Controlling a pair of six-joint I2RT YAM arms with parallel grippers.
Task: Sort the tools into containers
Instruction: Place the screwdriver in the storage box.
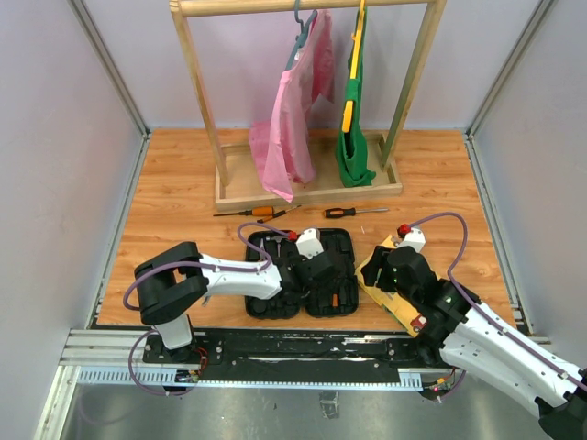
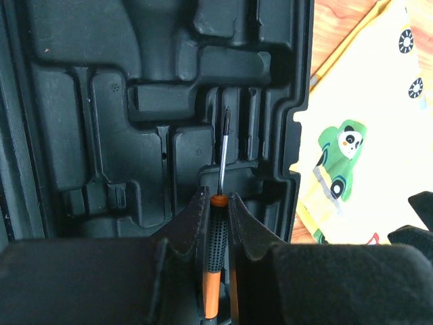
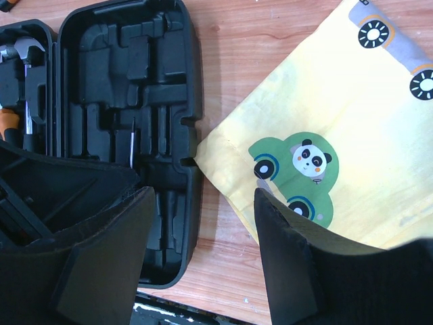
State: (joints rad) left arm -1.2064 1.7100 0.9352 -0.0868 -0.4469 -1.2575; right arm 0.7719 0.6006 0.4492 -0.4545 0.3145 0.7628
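Note:
The black tool case [image 1: 266,307] lies open at the near middle of the table. My left gripper [image 2: 216,200] is shut on an orange-and-black-handled screwdriver [image 2: 215,237] and holds it over the case's right half [image 2: 162,101], shaft pointing along a moulded slot. In the top view the left gripper [image 1: 321,275] sits over the case. My right gripper [image 3: 203,230] is open and empty, hovering over the yellow picture cloth. A metal-headed hammer [image 3: 20,49] lies in the left half. Three more screwdrivers [image 1: 257,212] [image 1: 353,212] lie behind the case.
The yellow picture cloth [image 1: 390,293] lies just right of the case, under my right gripper [image 1: 404,268]. A wooden clothes rack [image 1: 307,188] with pink and green garments stands at the back. White walls close in both sides. A metal rail [image 1: 293,353] runs along the near edge.

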